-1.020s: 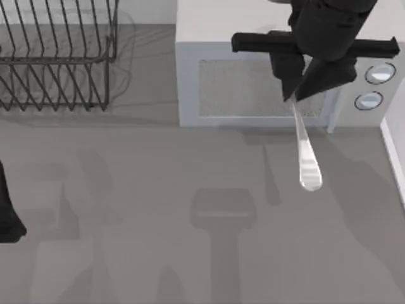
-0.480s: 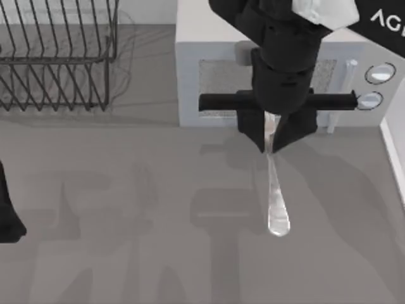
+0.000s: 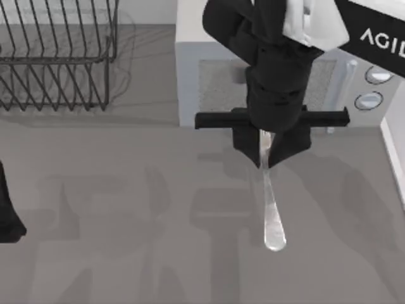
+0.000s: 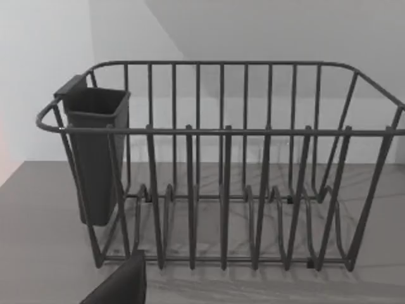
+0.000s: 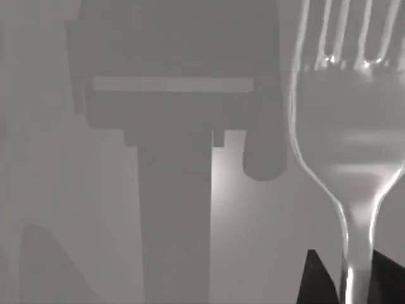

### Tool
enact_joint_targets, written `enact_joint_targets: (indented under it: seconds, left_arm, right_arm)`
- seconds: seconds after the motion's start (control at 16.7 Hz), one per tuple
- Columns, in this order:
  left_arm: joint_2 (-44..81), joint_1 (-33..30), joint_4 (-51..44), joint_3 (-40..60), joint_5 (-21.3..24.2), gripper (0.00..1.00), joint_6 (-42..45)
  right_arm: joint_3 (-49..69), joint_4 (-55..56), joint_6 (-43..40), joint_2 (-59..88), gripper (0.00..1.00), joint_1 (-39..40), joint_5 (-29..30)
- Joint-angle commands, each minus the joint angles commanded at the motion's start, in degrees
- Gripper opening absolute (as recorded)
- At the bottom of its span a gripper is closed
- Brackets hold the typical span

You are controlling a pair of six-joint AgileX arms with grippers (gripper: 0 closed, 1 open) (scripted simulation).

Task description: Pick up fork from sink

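Right of centre in the top view, the right gripper (image 3: pixel 267 161) is clamped on the fork (image 3: pixel 273 218), which hangs below the fingers over the grey floor — probably gripped at one end so it hangs clear. Behind it sits a white microwave-like box (image 3: pixel 209 63). At the left edge the left gripper (image 3: pixel 7 218) sits parked, whether open or closed I cannot tell, its camera facing the wire dish rack (image 4: pixel 221 164) and its utensil cup (image 4: pixel 95 152).

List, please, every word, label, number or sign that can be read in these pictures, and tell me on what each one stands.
"AGI", in white letters cut off by the picture's edge, on the right arm in the top view.
The two round dials on the white appliance show no readable marks.
The fork and the dish rack carry no text.
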Motion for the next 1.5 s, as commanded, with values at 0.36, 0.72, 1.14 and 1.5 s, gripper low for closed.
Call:
enact_joint_targets:
  seconds: [0.36,0.72,1.14,1.5]
  left_arm:
    - [0.0,0.0,0.0,0.0,0.0,1.0,0.0]
    - [0.0,0.0,0.0,0.0,0.0,1.0,0.0]
    - [0.0,0.0,0.0,0.0,0.0,1.0,0.0]
    - [0.0,0.0,0.0,0.0,0.0,1.0,0.0]
  right_arm:
    - [-12.7,13.1,0.2,1.6,0.0,-0.1,0.1]
    - [-16.9,20.1,-0.4,2.6,0.0,-1.3,0.4]
    - [-16.9,20.1,-0.4,2.6,0.3,-1.3,0.4]
    - [-16.9,20.1,-0.4,2.6,0.75,-1.3,0.4]
